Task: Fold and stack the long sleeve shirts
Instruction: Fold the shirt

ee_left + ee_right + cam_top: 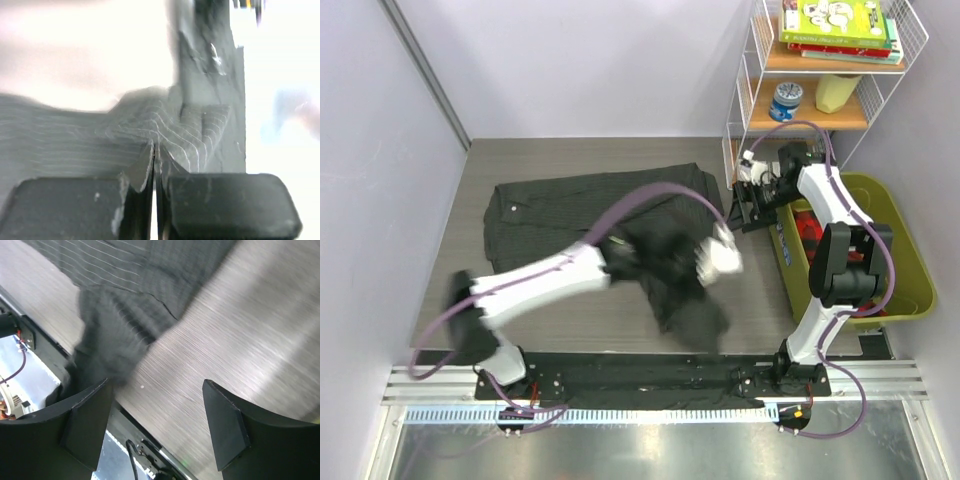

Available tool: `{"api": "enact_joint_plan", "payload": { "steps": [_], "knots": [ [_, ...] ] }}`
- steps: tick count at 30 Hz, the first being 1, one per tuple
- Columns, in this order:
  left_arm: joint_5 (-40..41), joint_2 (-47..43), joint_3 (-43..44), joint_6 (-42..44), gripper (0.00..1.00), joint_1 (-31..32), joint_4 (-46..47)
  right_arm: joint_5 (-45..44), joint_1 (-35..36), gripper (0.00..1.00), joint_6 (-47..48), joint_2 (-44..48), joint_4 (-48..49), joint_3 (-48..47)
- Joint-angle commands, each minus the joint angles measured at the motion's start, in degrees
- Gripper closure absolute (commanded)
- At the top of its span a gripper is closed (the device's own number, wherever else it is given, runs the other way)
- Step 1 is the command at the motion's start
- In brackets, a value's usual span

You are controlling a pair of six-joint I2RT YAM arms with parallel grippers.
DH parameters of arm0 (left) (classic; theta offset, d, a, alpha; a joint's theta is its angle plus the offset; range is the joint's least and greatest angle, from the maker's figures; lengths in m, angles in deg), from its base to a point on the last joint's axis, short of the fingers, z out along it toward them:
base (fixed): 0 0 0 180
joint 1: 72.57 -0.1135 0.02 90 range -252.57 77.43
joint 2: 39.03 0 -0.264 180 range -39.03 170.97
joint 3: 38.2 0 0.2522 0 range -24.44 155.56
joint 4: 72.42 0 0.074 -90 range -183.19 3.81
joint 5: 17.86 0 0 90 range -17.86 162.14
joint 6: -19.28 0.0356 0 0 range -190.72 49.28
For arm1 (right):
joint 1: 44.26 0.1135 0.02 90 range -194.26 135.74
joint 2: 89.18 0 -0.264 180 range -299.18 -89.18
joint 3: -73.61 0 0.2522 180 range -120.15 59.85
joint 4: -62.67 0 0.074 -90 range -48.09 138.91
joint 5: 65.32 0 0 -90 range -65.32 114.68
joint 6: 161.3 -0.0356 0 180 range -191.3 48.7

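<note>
One dark pinstriped long sleeve shirt (560, 210) lies spread across the far middle of the grey table (570, 320). Its near right part is lifted and bunched, and a fold (695, 320) hangs toward the front edge. My left gripper (718, 262) reaches across over it, blurred. In the left wrist view my left gripper (155, 165) is shut on a pinch of the striped cloth (165, 125). My right gripper (748, 205) is open and empty at the table's right edge. The right wrist view shows my right gripper (160, 425) above bare table, with the shirt (125, 290) to its upper left.
A green bin (905, 270) holding red items stands right of the table behind the right arm. A white wire shelf (820, 110) with books, a yellow cup and a tin stands at the back right. Walls close the left and far sides. A black base plate (650, 375) runs along the front.
</note>
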Motion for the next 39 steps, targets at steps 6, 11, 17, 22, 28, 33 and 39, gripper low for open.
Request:
{"api": "enact_joint_plan", "payload": {
  "steps": [6,11,17,22,28,33,39],
  "knots": [
    [-11.3,-22.9,-32.2,-22.3,1.00,-33.5,31.4,3.9,7.6,0.23,-5.7,-0.9,4.9,-5.8],
    [-10.4,-24.6,-43.8,-21.4,1.00,-37.7,35.4,5.2,12.5,0.24,-7.5,-2.6,7.1,-3.9],
    [-3.6,-18.7,-44.2,-20.2,1.00,-37.8,31.3,5.0,17.6,0.24,-11.6,-4.1,11.7,-0.1],
    [-13.4,-18.6,-41.8,-17.1,0.99,-38.5,30.7,4.4,21.7,0.24,-11.8,-6.6,11.7,-0.5],
    [-30.6,-31.8,-37.5,3.2,0.98,-32.8,22.3,6.1,20.5,0.24,-9.4,-7.5,10.3,0.3],
    [-23.8,-35.1,-33.2,40.5,0.98,-9.6,-16.5,4.4,18.6,0.27,-3.4,-8.7,4.6,-2.2],
    [-8.9,-40.9,-41.8,28.2,0.66,-9.8,-5.7,3.2,18.8,0.28,-0.2,-6.4,2.9,3.4]
  ]
}}
